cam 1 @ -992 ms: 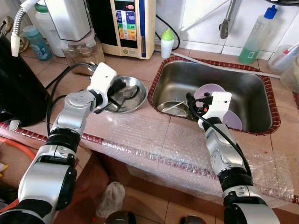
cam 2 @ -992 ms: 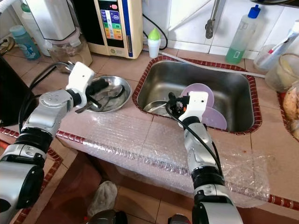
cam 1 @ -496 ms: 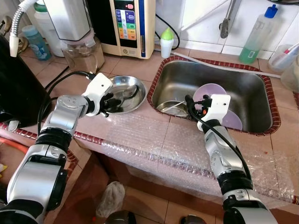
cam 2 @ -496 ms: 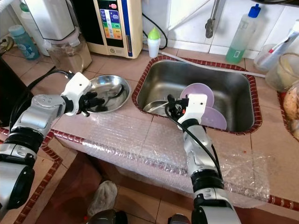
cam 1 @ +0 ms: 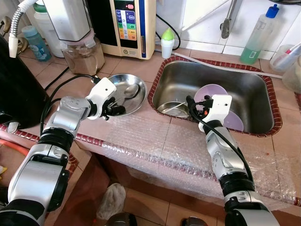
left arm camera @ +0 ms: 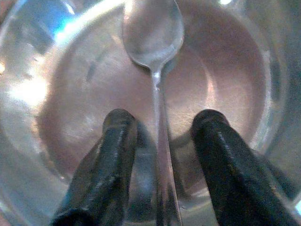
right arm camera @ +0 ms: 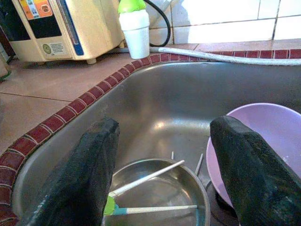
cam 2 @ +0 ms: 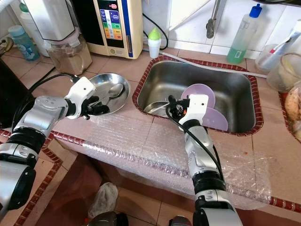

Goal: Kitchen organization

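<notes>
On tiled table left of sink point(cam 1: 263, 92): steel dish point(cam 1: 123, 81) holding spoon point(cam 1: 131, 91). Left gripper point(cam 1: 114, 108) at dish's near rim, jaws apart, straddling spoon handle. Spoon light, stiff, slick, lying flat; likely pinch mid-handle. Right gripper point(cam 1: 194, 107) over sink, jaws apart, above steel bowl point(right arm camera: 162, 193) beside purple plates point(cam 1: 211, 92).

Head views overlook counter point(cam 1: 141, 127); wrist views face bowl point(left arm camera: 225, 70), sink point(right arm camera: 188, 94).

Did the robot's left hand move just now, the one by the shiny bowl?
Yes. The left gripper moved down toward the steel bowl's near rim, straddling the spoon handle.
</notes>
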Available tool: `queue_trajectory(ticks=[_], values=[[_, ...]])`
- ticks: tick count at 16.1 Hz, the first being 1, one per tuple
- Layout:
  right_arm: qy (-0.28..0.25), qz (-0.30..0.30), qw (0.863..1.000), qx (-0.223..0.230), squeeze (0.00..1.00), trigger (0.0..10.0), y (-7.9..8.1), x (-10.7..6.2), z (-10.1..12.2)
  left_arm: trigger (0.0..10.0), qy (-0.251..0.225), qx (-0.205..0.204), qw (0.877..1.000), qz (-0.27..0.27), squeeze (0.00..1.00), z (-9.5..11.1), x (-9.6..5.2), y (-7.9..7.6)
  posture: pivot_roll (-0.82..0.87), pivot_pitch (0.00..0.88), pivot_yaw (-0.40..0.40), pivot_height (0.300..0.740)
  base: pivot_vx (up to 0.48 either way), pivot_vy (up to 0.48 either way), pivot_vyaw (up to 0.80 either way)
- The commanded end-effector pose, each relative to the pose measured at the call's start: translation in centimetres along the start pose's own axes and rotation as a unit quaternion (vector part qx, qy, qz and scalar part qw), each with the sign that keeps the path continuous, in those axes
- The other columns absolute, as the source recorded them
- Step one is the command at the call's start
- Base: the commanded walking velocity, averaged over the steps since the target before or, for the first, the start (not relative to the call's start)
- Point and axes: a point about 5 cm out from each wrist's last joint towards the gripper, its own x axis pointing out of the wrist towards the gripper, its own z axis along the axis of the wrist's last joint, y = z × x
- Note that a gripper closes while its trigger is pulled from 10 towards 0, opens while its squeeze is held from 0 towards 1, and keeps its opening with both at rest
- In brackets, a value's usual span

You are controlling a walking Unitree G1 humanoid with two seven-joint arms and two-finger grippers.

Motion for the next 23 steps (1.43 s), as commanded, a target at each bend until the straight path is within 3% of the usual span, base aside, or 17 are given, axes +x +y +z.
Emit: queue_trajectory(ticks=[1,9,13,15,19,23], values=[[-0.005,0.005,1.0,-0.006,0.0,10.0,0.3,0.2,0.5,0.0,0.036,-0.002,0.999,-0.009,0.0,-1.3,-0.1,0.0,-0.12,0.026,0.067,0.74,0.0,0.0,0.0],[-0.008,0.006,1.0,-0.005,0.0,10.0,0.3,0.3,0.7,0.0,0.034,0.003,0.999,-0.014,0.0,-1.6,0.0,-0.2,-0.11,0.026,0.065,0.74,0.0,0.0,0.0],[-0.017,0.029,0.999,0.01,0.0,10.0,0.6,0.4,1.1,0.0,0.021,-0.014,1.0,-0.006,0.0,-2.0,0.2,-0.5,-0.12,0.023,0.062,0.74,0.0,0.0,0.0],[-0.019,0.098,0.994,0.033,0.0,10.0,1.8,0.3,1.5,0.0,0.001,-0.015,1.0,0.012,0.0,-1.5,0.2,-0.2,-0.12,0.023,0.061,0.74,0.0,0.0,0.0],[0.009,0.225,0.974,0.007,0.0,10.0,3.6,-0.7,1.4,0.0,-0.039,0.0,0.998,0.059,0.0,0.0,-0.1,0.7,-0.12,0.019,0.061,0.74,0.0,0.0,0.0],[0.019,0.251,0.968,0.0,0.0,10.0,4.2,-1.3,1.1,0.0,-0.074,0.034,0.991,0.103,0.0,1.4,-0.5,1.3,-0.12,0.016,0.062,0.74,0.0,0.0,0.0]])
